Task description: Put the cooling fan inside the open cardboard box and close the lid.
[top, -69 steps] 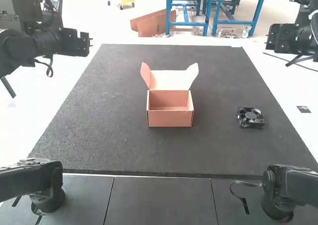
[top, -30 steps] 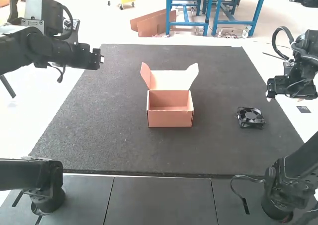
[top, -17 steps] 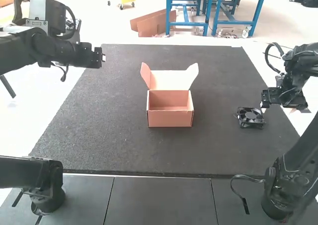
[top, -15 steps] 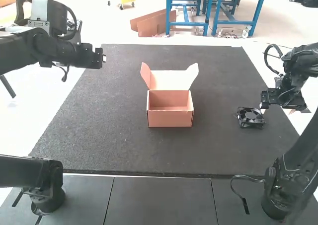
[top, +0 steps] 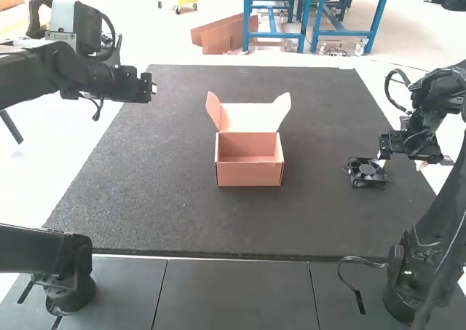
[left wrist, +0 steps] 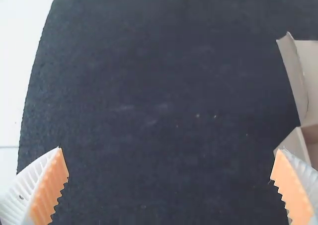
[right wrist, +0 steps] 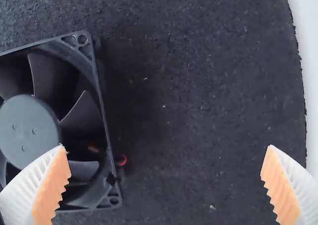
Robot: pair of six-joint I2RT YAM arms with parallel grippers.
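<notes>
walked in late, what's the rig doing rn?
The right hand hangs open just over the cooling fan, which lies flat on the mat to the right of the cardboard box. Nothing is gripped yet. The box's lid stands up. The left hand is open above the mat, left of the box.

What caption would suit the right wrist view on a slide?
Right hand open above the black mat, one finger over the fan.

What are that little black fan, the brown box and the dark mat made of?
Fan: likely hard plastic, with smooth moulded blades and frame.
Box: cardboard, matte brown, with creased flaps.
Mat: perhaps rubber or felt; black, with a grainy, speckled surface.
</notes>
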